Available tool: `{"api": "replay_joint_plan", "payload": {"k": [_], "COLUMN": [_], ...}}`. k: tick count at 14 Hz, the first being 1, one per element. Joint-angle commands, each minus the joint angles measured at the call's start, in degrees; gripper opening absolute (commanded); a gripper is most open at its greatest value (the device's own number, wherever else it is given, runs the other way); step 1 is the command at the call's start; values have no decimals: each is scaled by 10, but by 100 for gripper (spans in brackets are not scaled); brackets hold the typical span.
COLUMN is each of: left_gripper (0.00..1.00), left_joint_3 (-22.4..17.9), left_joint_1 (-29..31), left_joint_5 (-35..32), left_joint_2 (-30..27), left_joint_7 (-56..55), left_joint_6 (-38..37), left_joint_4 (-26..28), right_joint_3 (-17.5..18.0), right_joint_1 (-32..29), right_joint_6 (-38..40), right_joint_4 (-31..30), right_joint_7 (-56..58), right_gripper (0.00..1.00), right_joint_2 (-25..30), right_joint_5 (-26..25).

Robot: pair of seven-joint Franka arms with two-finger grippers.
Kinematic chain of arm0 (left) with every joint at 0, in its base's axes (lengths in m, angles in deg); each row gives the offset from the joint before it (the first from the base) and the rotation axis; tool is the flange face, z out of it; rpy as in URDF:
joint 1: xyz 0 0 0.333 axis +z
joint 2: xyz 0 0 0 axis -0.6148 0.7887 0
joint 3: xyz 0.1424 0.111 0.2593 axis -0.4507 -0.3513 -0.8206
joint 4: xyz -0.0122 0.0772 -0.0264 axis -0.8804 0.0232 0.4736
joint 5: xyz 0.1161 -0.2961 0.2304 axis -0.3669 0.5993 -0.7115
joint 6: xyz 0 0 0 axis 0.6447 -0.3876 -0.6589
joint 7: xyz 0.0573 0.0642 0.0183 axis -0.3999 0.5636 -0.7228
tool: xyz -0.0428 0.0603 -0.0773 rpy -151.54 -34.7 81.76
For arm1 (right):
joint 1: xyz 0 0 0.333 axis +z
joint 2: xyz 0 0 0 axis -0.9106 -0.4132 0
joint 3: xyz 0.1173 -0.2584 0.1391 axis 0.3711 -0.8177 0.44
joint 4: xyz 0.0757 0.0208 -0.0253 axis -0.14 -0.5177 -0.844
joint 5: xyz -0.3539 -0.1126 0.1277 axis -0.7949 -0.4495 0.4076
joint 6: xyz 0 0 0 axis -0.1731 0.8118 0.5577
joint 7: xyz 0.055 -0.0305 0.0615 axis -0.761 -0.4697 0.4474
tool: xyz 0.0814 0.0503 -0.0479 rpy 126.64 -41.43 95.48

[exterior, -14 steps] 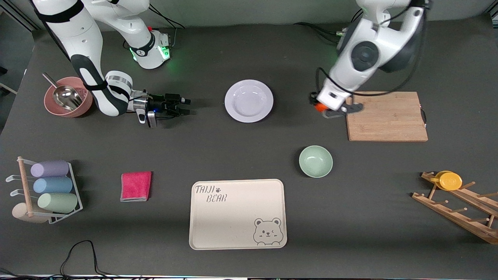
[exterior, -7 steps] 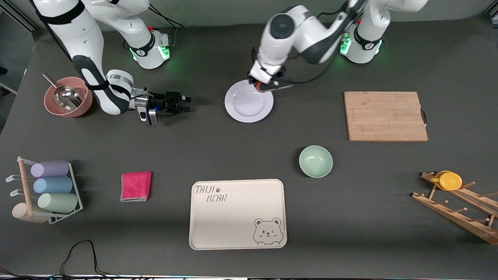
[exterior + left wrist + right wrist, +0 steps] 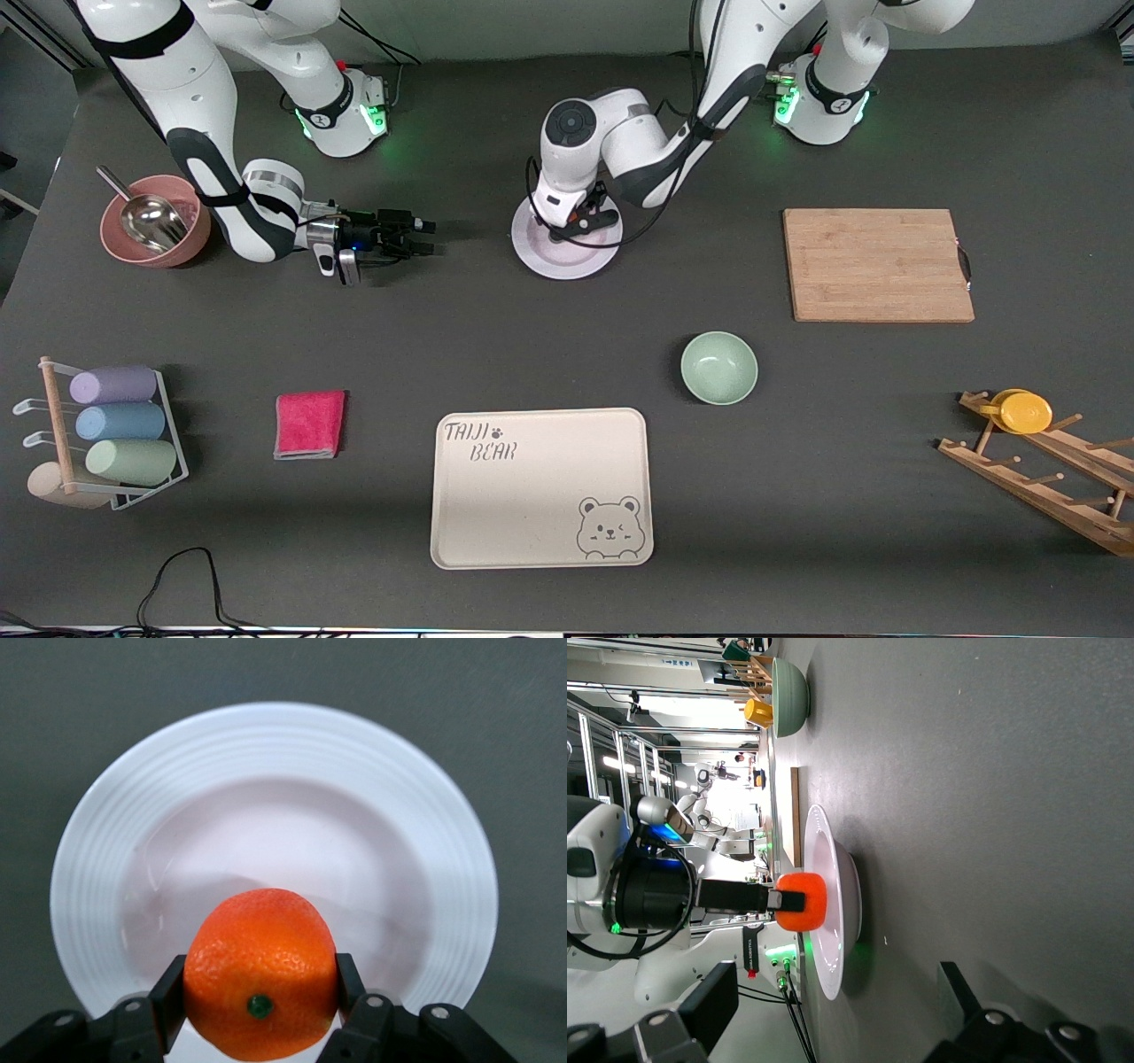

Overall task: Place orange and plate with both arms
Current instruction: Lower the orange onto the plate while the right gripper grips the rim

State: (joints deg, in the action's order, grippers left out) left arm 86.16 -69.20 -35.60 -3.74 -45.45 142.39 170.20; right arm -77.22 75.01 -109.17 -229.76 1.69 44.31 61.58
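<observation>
Left wrist view, left gripper [image 3: 257,1005] pinching orange [image 3: 260,984] over plate [image 3: 443,850], right gripper [image 3: 423,237] spread.

Two white jointed arms [image 3: 190,106] with dark grey bands, black cables, green-lit bases [image 3: 341,120], black end effectors [image 3: 403,235].

Orange [image 3: 260,986] just above plate [image 3: 567,259]; bowl [image 3: 718,368] nearer camera, beside tray [image 3: 541,486].

Left tool [image 3: 574,229] blocks plate [image 3: 567,259] top; right tool [image 3: 416,237] side approach clear.
</observation>
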Motion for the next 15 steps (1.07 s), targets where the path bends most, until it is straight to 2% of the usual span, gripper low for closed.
{"api": "replay_joint_plan", "payload": {"k": [1, 3, 5, 7, 8, 10, 12, 15], "left_gripper": [100, 100, 100, 100, 100, 100, 100, 100], "left_joint_3": [-1, -2, -3, -1, 0, -6, -2, -4], "left_joint_1": [-6, -5, 8, 48, 76, 104, 178, 296], "left_joint_5": [-10, -15, -15, -8, 1, 6, 8, 32], "left_joint_2": [-11, -16, -42, -95, -118, -145, -178, -235], "left_joint_7": [-19, -19, -10, 22, 57, 92, 182, 354], "left_joint_6": [-14, -28, -69, -117, -138, -181, -219, -271], "left_joint_4": [-13, -13, -13, -13, -14, -33, -34, -34], "right_joint_3": [-4, -4, -4, -3, 0, 1, 2, 13], "right_joint_1": [3, 4, 4, 5, 7, 33, 48, 64], "right_joint_6": [5, 5, 4, 4, 3, 2, 1, -1], "right_joint_4": [-1, 0, 0, 0, 0, 0, 1, 3], "right_joint_7": [22, 21, 21, 22, 22, 23, 23, 34], "right_gripper": [91, 72, 59, 55, 49, 48, 40, 36], "right_joint_2": [-5, -6, -6, -6, -8, -10, -12, -19], "right_joint_5": [18, 18, 18, 35, 44, 75, 96, 127]}}
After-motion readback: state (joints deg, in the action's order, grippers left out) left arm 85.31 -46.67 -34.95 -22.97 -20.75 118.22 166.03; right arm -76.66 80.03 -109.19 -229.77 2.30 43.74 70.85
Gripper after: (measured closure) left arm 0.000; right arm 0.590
